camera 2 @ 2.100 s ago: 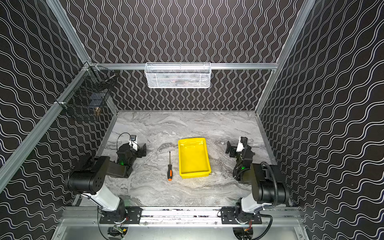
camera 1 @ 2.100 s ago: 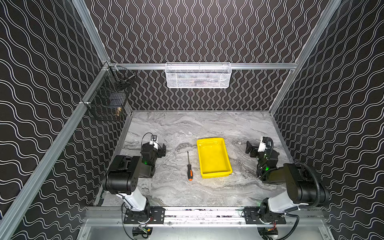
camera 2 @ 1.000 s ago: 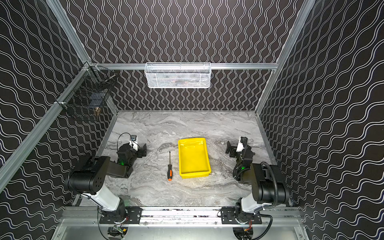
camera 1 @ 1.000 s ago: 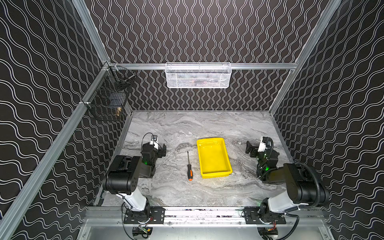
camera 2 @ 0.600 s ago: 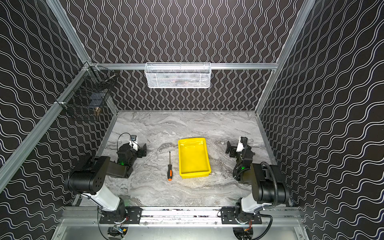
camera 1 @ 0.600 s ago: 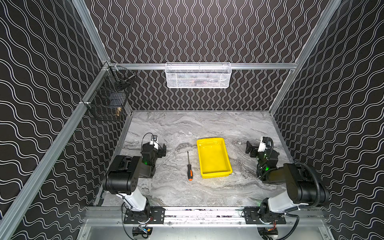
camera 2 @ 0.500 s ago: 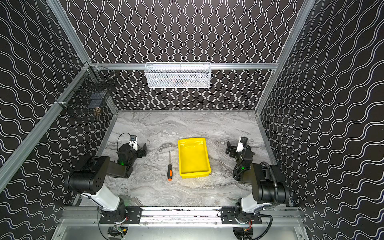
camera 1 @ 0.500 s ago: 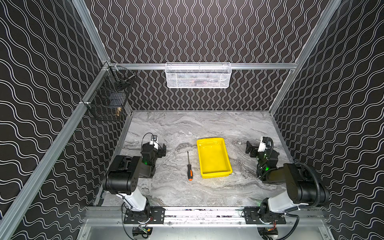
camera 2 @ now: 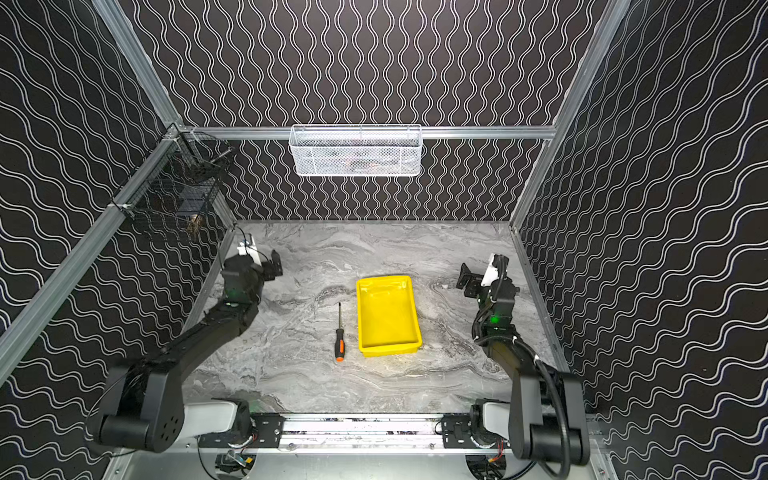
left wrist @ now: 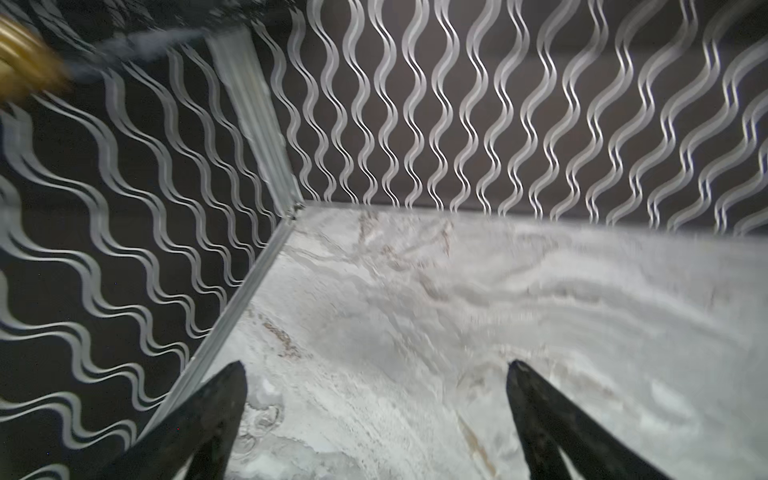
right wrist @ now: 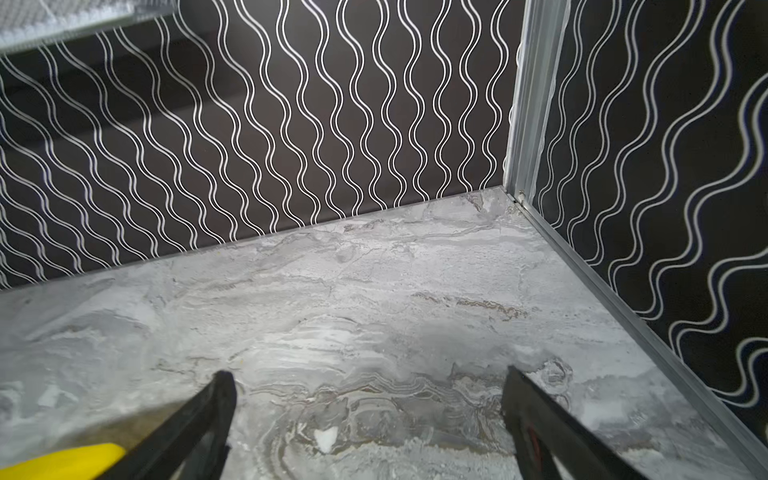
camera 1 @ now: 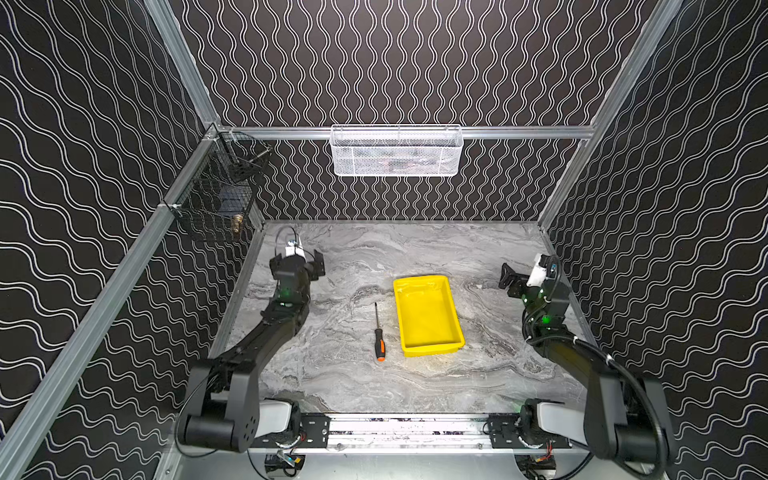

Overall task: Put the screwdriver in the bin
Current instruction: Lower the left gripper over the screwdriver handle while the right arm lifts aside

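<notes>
The screwdriver point(camera 1: 379, 337) point(camera 2: 340, 337) lies flat on the marble table in both top views, orange butt toward the front, shaft pointing to the back. Just right of it stands the yellow bin point(camera 1: 430, 351) point(camera 2: 388, 349) with nothing inside, and one corner of it point(right wrist: 62, 459) shows in the right wrist view. My left gripper point(camera 1: 297, 264) point(camera 2: 258, 259) point(left wrist: 376, 365) is open and holds nothing at the far left, well away from the screwdriver. My right gripper point(camera 1: 519, 278) point(camera 2: 473, 278) point(right wrist: 368, 372) is open with nothing in it, right of the bin.
A white wire mesh basket point(camera 1: 397, 151) hangs on the back wall. A black wire cage basket point(camera 1: 220, 195) hangs on the left wall above my left gripper, with a brass piece point(left wrist: 25, 70) in it. Patterned walls close three sides.
Both arms have unfolded from their tucked pose. The left gripper has moved up and toward the back; its wrist view is blurred. The screwdriver and bin have not moved.
</notes>
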Motion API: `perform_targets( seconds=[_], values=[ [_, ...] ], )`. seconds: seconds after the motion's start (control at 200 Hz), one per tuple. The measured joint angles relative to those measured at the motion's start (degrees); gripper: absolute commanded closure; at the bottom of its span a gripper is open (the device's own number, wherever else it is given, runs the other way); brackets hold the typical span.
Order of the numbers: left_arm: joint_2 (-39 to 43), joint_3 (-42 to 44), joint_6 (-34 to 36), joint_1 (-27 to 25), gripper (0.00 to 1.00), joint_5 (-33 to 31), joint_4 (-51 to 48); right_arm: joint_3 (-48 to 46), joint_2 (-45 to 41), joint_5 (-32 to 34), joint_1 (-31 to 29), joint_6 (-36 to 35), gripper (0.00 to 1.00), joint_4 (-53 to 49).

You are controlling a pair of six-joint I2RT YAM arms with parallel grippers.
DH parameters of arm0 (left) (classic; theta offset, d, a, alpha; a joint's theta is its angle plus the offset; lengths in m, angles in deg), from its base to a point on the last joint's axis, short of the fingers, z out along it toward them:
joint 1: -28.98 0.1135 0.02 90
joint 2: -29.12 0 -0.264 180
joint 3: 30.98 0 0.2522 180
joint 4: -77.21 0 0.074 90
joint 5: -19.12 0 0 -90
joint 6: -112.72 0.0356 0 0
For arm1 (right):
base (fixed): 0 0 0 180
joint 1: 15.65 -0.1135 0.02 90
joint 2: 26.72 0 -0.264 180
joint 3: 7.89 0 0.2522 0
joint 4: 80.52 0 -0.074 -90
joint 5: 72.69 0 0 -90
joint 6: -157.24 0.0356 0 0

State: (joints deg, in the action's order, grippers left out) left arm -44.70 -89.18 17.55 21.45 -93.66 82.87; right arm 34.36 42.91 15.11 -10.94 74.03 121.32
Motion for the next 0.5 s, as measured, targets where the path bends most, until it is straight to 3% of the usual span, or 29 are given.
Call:
perform_targets(
  seconds=[0.29, 0.4, 0.5],
  values=[
    [1.1, -25.1, -15.8, -0.5, 0.01, 1.9, -38.2, 23.8, -5.1, -4.7, -0.1, 3.5, 0.0, -28.7],
    [-0.5, -28.0, -20.0, -1.7, 0.01, 7.3, -51.4, 30.9, -3.6, -8.7, -0.2, 4.5, 0.0, -38.7],
    [-0.3, -27.5, -23.7, -6.0, 0.05, 11.1, -61.7, 33.3, -3.1, -11.6, -0.5, 4.7, 0.0, -45.8]
  ],
)
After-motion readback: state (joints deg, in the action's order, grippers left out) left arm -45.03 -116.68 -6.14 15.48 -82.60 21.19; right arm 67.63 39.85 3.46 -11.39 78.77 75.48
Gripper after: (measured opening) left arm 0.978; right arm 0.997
